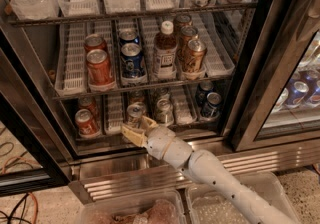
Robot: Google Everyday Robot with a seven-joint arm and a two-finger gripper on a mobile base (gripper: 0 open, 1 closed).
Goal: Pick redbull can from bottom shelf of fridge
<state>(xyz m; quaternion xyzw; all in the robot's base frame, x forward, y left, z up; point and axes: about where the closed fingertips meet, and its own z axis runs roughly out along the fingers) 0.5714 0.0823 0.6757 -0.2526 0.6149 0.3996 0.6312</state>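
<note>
– Reaching or gripping: which step is it?
– Gripping, I judge. The redbull can [134, 114] is held upright at the front of the bottom shelf [182, 113], lower centre-left of the frame, with its silver top showing. The hand [136, 127] sits just below it at the shelf's front lip. Its two tan fingers are apart, one to the lower left of the can and one to its right.
– Do they touch it?
– Yes. The can's foot is hidden behind the hand, but it lies between the fingers. Whether it is lifted, I cannot tell.
– What stands around it?
– A silver-topped can [164, 110] is just to the right in the next lane. A red-orange can [86, 122] is further left, past a white lane. Two dark blue cans [212, 104] are at the right end. The rack above, with a bottle [164, 50], hangs close over the can tops. The white arm [210, 173] runs down to the lower right, across the ribbed steel base of the fridge [120, 180].
– So the next move?
– Probably a straight, level pull outward. The right-hand neighbour is near and the rack overhead leaves little room.
</note>
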